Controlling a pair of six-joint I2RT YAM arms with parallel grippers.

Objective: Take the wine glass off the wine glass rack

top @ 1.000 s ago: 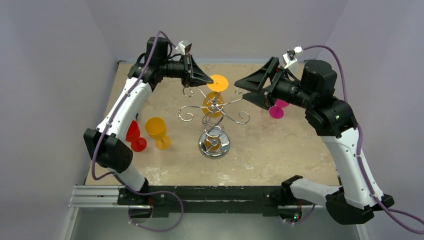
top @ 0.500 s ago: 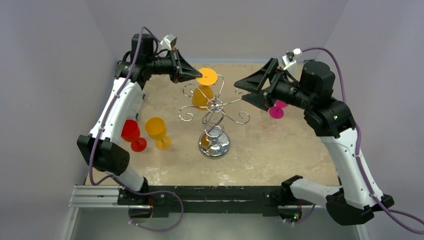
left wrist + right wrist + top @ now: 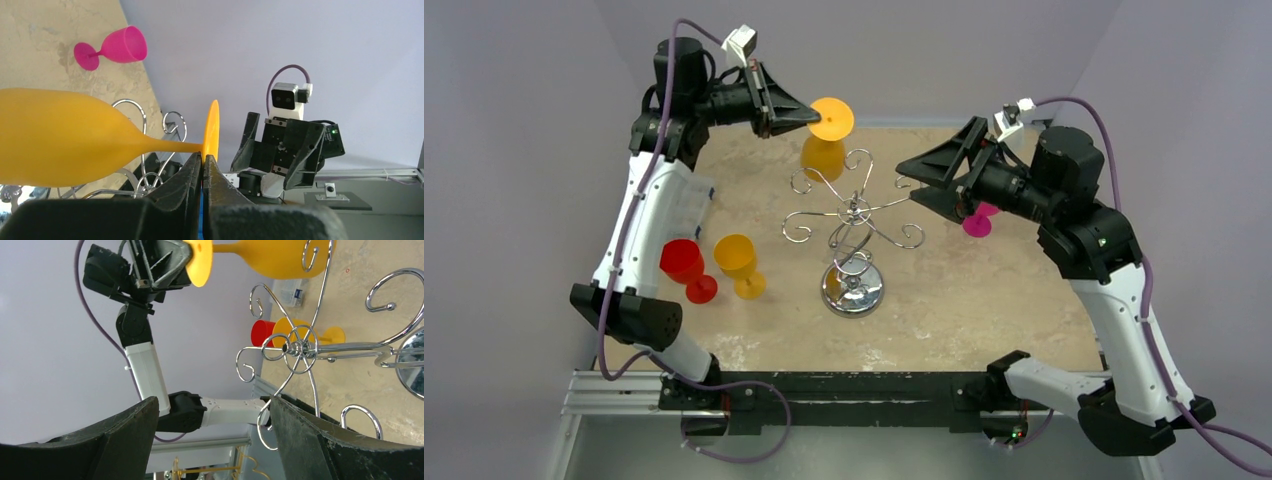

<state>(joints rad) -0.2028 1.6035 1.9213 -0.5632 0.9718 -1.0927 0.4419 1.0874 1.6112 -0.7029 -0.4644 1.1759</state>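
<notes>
The wine glass looks like matte orange-yellow plastic: tulip bowl, thin stem, flat round foot; it hangs upside down, foot on top, high over the far side of the table, right by the back-left scroll of the wine glass rack; can't tell if the bowl touches the wire or not. The rack is shiny chrome wire with curly scroll arms fanning out from a hub, a spiral stem and a domed mirror-like base; it stands mid-table.

The left gripper has its black wedge-shaped fingers pinched together on the edge of the glass's foot, no gap showing in the left wrist view; so it's carrying the glass. The right gripper has its fingers spread wide with nothing between them, hovering just beside the rack's right-hand scrolls and pointing at it.

On the table near the left arm stand a red glass and another orange glass, side by side and upright; a pink glass sits behind the right gripper, partly hidden. The tabletop is a beige, mottled stone-look surface; the walls around it are plain pale lavender-grey, and a black rail along the near edge carries both arm bases.
</notes>
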